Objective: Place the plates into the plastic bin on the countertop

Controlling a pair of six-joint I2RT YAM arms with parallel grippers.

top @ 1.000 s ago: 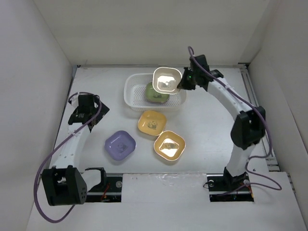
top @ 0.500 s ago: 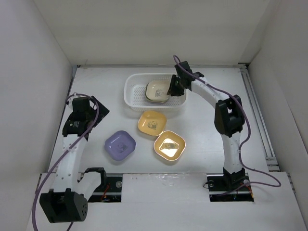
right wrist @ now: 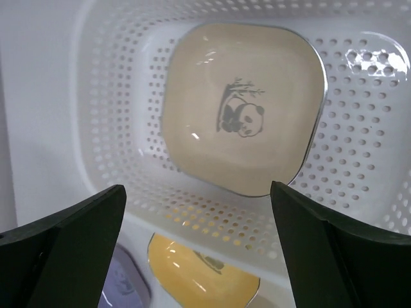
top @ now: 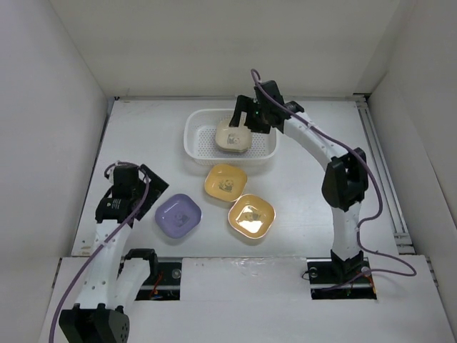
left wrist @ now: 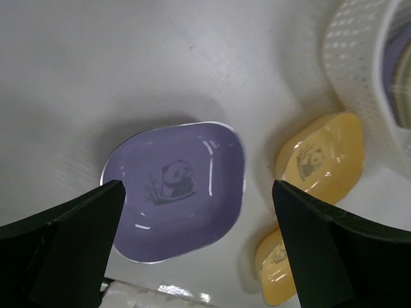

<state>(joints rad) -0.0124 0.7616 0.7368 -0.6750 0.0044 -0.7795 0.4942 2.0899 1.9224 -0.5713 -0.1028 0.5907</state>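
A cream plate (top: pixel 233 137) (right wrist: pixel 244 106) lies inside the white plastic bin (top: pixel 196 139) (right wrist: pixel 109 128) at the back of the countertop (top: pixel 143 136). My right gripper (top: pixel 248 118) (right wrist: pixel 196 186) hovers just above it, open, with nothing between the fingers. On the countertop in front of the bin lie two orange-yellow plates (top: pixel 225 181) (top: pixel 251 215) and a purple plate (top: pixel 178 214) (left wrist: pixel 173 189). My left gripper (top: pixel 151 189) (left wrist: pixel 196 185) hangs open over the purple plate's left side, apart from it.
Pale walls close in the countertop on the left, back and right. A metal rail (top: pixel 378 164) runs along the right edge. Both arm bases and their purple cables (top: pixel 71 271) sit at the near edge.
My right gripper lowered the cream plate into the bin, opened and let it go. My left arm swung nearer to the purple plate.
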